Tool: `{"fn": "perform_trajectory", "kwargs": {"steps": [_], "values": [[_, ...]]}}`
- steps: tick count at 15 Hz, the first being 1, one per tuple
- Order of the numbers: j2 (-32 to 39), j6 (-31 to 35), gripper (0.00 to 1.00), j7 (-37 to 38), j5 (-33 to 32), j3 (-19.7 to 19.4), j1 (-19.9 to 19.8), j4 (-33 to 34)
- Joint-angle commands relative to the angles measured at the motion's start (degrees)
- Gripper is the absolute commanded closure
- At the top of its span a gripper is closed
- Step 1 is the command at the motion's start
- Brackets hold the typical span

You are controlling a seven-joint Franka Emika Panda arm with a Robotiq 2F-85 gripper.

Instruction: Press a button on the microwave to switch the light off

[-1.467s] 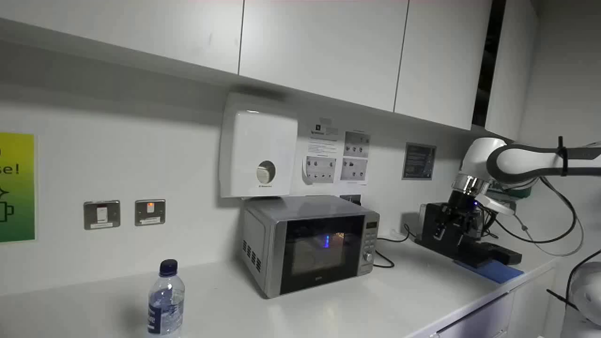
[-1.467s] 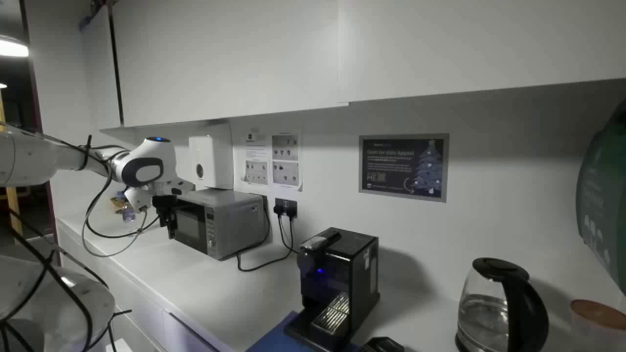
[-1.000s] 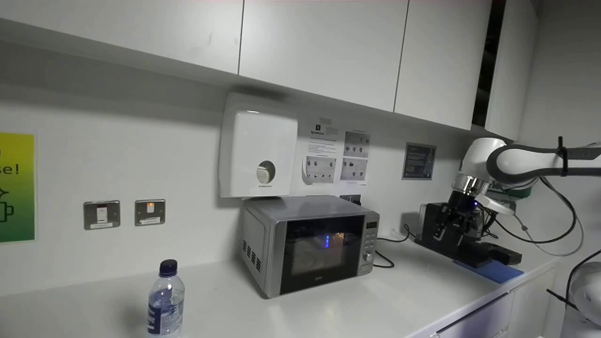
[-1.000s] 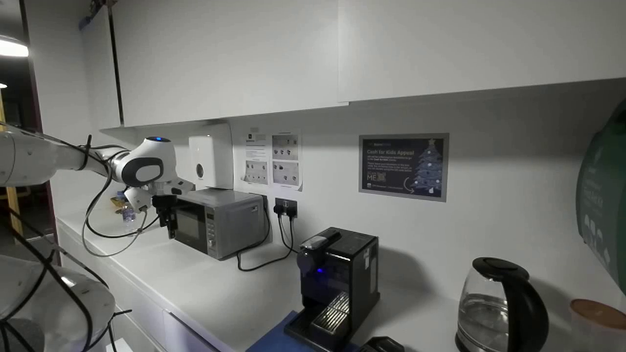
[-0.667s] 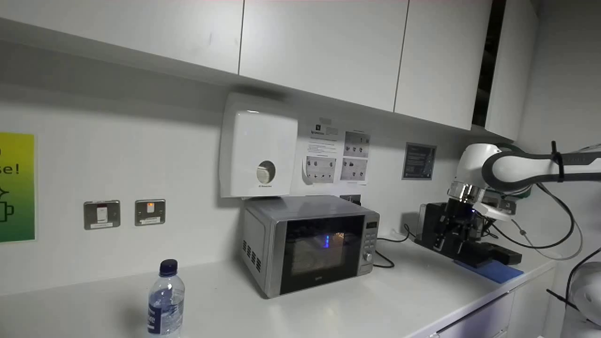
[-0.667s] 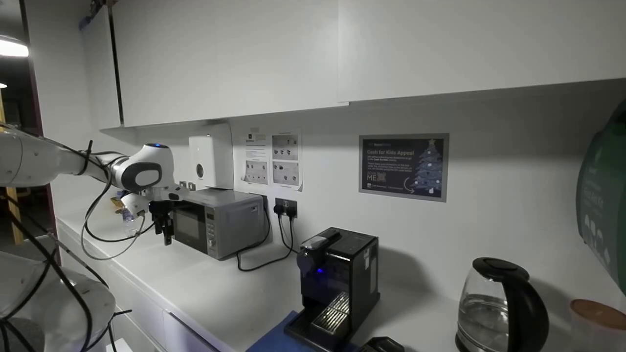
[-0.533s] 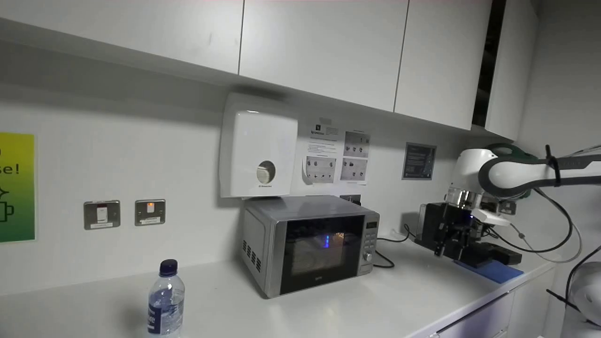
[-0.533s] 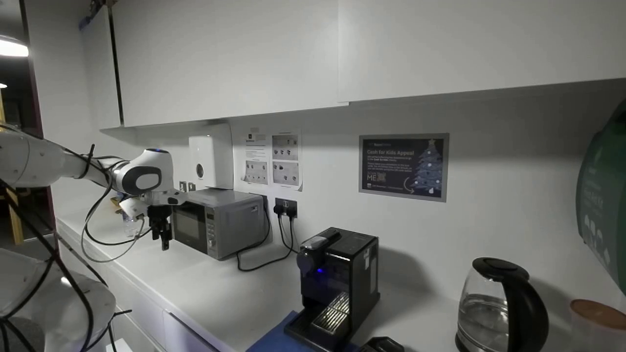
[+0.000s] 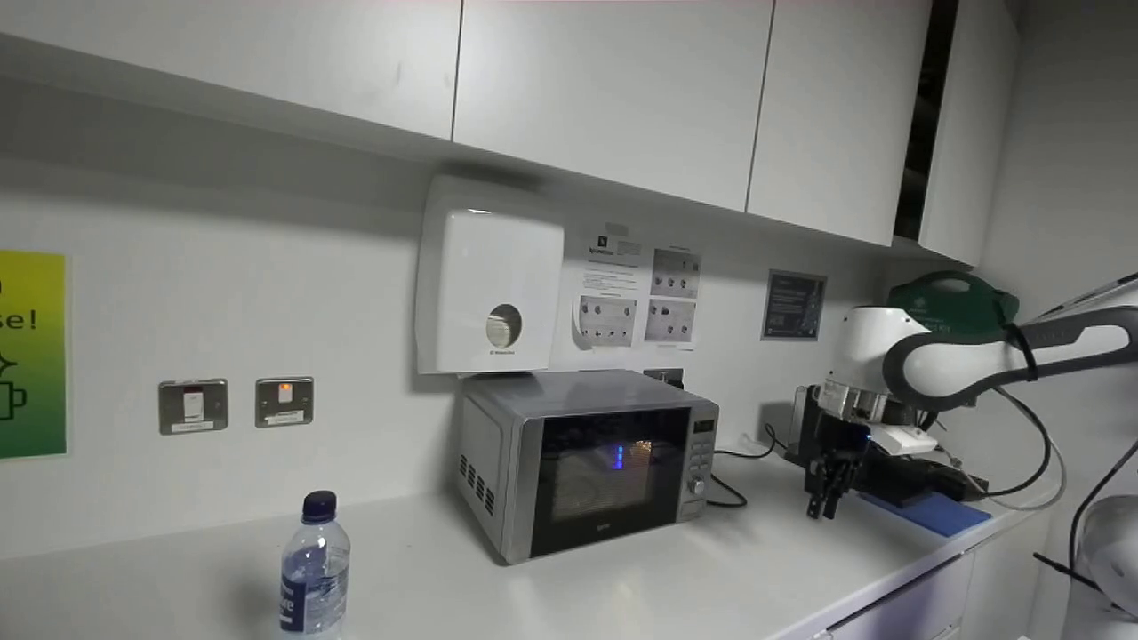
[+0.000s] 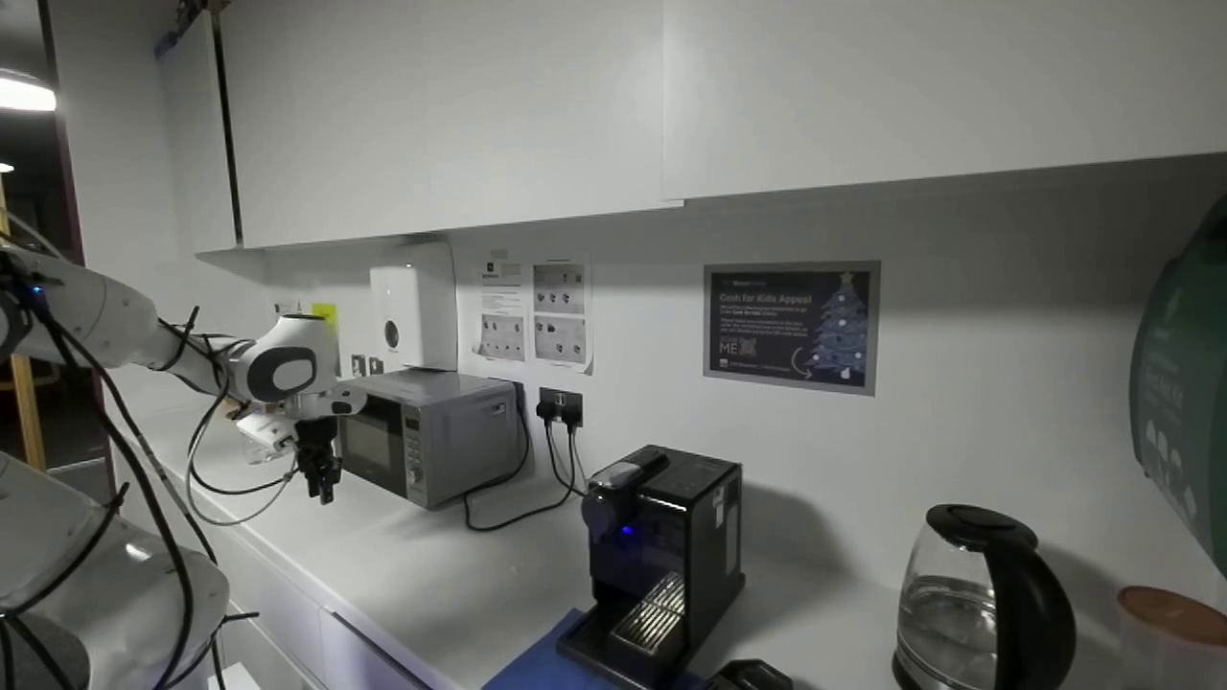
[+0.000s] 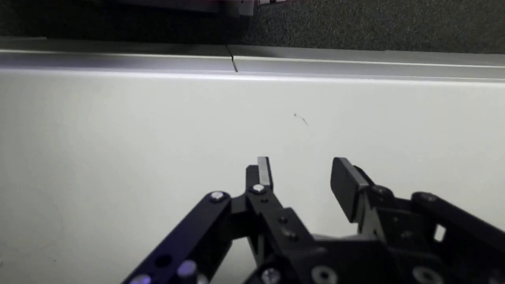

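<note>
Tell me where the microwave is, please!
In an exterior view, the microwave stands at lower centre on the counter, below the white wall box and right of the bottle.

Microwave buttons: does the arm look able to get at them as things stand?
Probably yes: both exterior views show nothing standing between the tool and the buttons. The tool points down, apart from the microwave, so it would likely have to move closer first.
</note>
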Motion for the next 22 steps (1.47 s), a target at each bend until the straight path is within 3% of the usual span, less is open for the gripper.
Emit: {"fn": "perform_trajectory", "kwargs": {"steps": [1,3,10,22], "values": [[3.2,8.6,0.85,-0.7,-4.0,1.1,0.7,-1.2],[4.9,13.1,1.0,0.1,-7.3,2.0,0.2,-1.7],[10.1,28.4,1.0,2.4,-17.7,2.8,-1.3,-2.8],[12.3,46.5,1.0,4.2,-23.7,5.9,-5.0,-2.6]]}}
